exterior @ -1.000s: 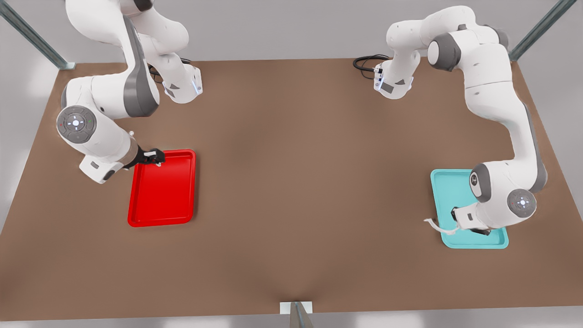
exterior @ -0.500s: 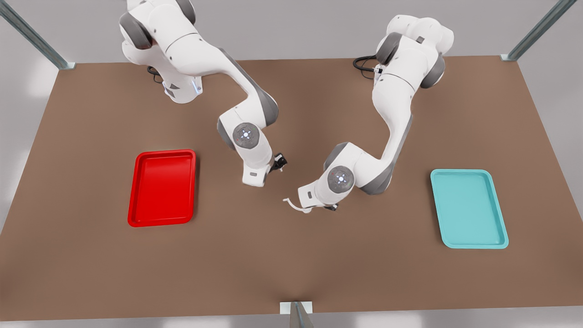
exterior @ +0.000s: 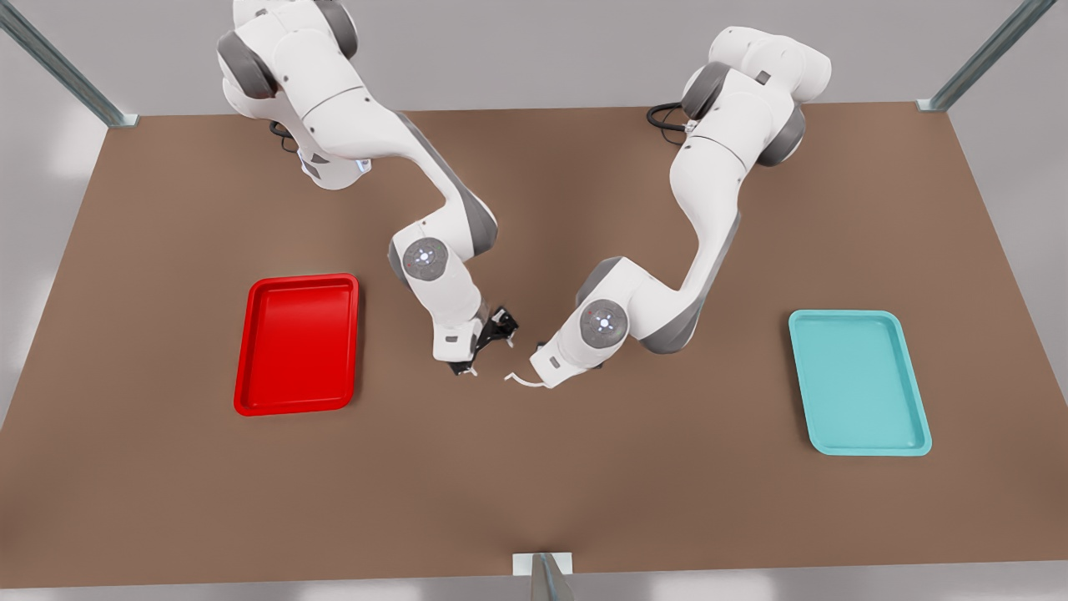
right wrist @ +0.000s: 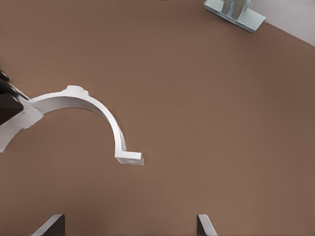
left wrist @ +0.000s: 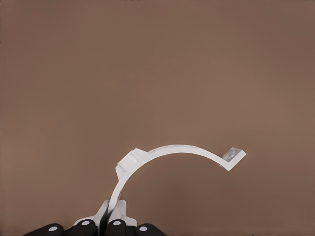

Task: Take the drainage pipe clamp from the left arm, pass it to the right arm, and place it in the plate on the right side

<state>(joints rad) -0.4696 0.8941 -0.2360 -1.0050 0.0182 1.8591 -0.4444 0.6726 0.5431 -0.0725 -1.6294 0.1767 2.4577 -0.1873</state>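
Since half second ago, both arms shifted slightly left in frame, near its centre. Left gripper (left wrist: 112,227) clenched on drainage pipe clamp (exterior: 523,381) end, mid-air over table (exterior: 534,501). Right gripper (exterior: 486,344) spread wide, just beside. Clamp likely light, stiff, slick; take free arc near tab.

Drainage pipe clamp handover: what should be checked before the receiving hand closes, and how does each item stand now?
1. Left hand shut on one end of the thin white plastic C-shaped drainage pipe clamp: ok.
2. Clamp's other end with its tab free to be gripped: ok.
3. Right hand open to receive: ok.
4. Clamp between the right hand's fingers: not ok; in the right wrist view it lies ahead of them.
5. Both hands level in height: cannot tell.
6. Bright red rectangular tray on the right arm's side, the front view's left: ok.
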